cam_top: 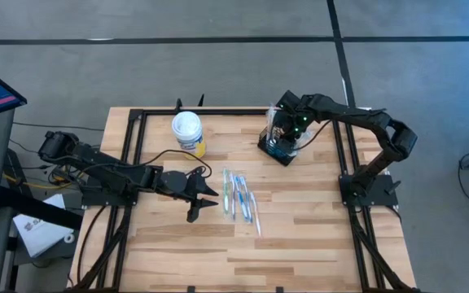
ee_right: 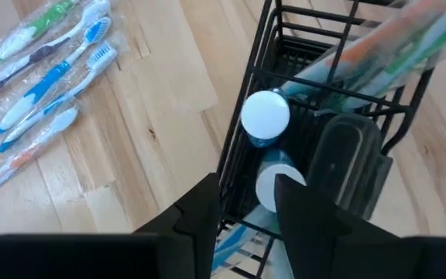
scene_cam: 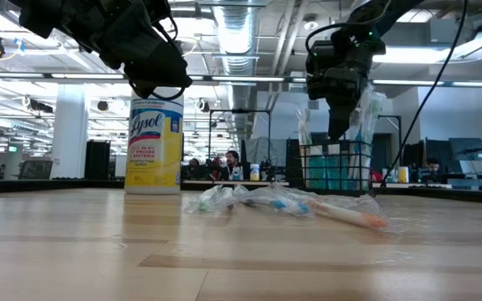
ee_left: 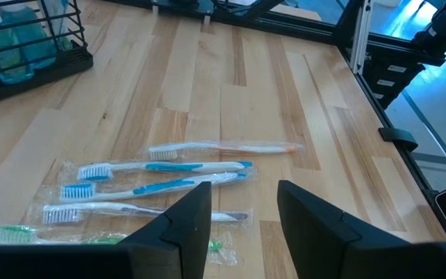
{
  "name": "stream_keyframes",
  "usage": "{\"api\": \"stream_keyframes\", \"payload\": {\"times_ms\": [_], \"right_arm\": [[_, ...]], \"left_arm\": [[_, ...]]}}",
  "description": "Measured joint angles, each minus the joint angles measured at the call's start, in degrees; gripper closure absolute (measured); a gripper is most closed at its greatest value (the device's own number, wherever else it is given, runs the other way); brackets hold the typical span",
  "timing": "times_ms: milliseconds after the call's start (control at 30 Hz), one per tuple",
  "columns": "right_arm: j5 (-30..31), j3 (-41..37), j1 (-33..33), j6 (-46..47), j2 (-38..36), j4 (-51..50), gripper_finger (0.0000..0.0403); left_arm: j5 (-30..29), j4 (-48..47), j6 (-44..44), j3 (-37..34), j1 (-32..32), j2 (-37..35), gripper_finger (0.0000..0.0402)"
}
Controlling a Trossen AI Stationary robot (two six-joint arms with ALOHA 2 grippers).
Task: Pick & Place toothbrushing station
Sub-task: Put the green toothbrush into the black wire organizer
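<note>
The wooden table (cam_top: 300,236) is filling most of the high view, with both dark arms reaching in over it. The left arm is stretching in from nine o'clock, and the left gripper (cam_top: 204,198) is hanging above the boards just left of centre, its fingers (ee_left: 188,225) standing apart and holding nothing. The right arm is arching in from three o'clock, and the right gripper (cam_top: 287,130) is hovering directly over the toothbrushing station (cam_top: 281,143), its fingers parted, with nothing visibly held between them. That black wire caddy is sitting at about one o'clock on the table, carrying white-capped bottles (ee_right: 265,116). A yellow canister (cam_top: 188,133) with a white lid is standing at eleven o'clock. Wrapped toothbrushes (cam_top: 239,195) are lying side by side at the table's centre, just beside the left gripper.
</note>
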Motion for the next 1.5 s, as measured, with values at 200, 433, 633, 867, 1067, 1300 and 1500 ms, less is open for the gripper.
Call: {"api": "stream_keyframes", "payload": {"times_ms": [200, 433, 633, 867, 1067, 1300, 1500], "right_arm": [[0.02, 0.02, -0.02, 0.00, -0.01, -0.16, 0.0286], [0.02, 0.07, -0.12, 0.70, -3.55, -1.05, 0.0286], [0.04, 0.07, 1.66, 4.99, -7.18, -0.81, 0.0286], [0.02, 0.07, 9.05, 6.60, -10.62, -0.71, 0.0286], [0.04, 0.07, 16.18, 12.48, -13.71, -0.26, 0.0286], [2.83, 0.07, 26.10, 19.06, -14.05, -0.54, 0.0286], [7.35, 0.07, 33.30, 21.77, -13.82, -0.77, 0.0286]], "left_arm": [[0.00, 0.00, 0.00, -0.01, 0.00, -0.01, 0.0257], [0.00, 0.00, -0.02, -0.01, 0.00, 0.00, 0.0257], [0.00, 0.00, 0.04, -0.01, 0.00, 0.00, 0.0257], [0.00, 0.00, 0.13, -0.01, 0.00, 0.00, 0.0257], [-0.01, 0.07, 0.41, -0.01, 0.00, 0.17, 0.0257], [-5.79, -0.08, -5.58, -0.05, 0.00, 3.80, 0.0257], [-11.82, 0.20, -16.35, -0.03, 1.35, 10.61, 0.0257]]}}
